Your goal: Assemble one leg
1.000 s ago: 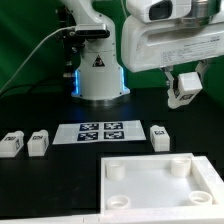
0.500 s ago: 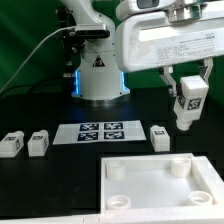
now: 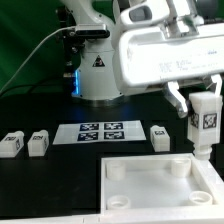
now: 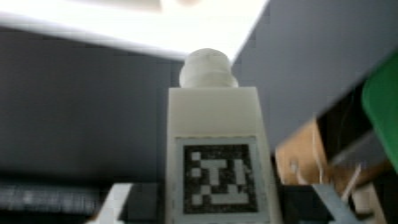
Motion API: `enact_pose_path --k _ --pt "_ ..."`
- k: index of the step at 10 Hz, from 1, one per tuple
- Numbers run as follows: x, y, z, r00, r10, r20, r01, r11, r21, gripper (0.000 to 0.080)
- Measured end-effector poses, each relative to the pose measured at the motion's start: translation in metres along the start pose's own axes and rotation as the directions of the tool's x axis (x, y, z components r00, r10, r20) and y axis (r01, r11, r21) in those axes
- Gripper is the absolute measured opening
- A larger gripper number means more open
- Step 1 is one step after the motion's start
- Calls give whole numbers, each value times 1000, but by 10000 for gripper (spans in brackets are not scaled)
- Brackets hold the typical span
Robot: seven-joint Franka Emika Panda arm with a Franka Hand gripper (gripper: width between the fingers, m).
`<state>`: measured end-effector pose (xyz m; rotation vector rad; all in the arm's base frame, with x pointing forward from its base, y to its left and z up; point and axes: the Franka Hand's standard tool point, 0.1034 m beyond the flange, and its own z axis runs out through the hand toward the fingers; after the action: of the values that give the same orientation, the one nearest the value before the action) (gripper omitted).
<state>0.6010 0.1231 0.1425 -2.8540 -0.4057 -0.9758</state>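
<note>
My gripper is shut on a white leg with a square marker tag on its face. It holds the leg upright in the air at the exterior view's right, above the near right corner of the large white square tray-like piece. In the wrist view the leg fills the middle, with its rounded peg pointing away and a finger on each side of it. Three more legs lie on the table: two at the exterior view's left and one right of the marker board.
The marker board lies flat in the middle of the black table. The robot's base stands behind it. The tray-like piece has round sockets at its corners, the near right one below the held leg.
The gripper has carried the leg to the exterior view's right and lower, and turned it upright, from above the table towards the tray-like piece's near right corner.
</note>
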Motion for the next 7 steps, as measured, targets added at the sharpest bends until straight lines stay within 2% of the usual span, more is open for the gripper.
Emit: enact_pose_path --k 1,2,3,4,5,7 --pt "7 1 -3 1000 -1 -15 1 1000 -3 294" --pt "1 6 3 999 -20 35 20 1000 0 294" --pt "7 21 14 992 -21 122 21 1000 8 294" --pt "24 24 27 990 -10 143 7 1000 18 294" --pt "25 23 36 990 -4 143 1 1000 23 294" --pt "14 16 45 989 -3 150 -2 999 34 294"
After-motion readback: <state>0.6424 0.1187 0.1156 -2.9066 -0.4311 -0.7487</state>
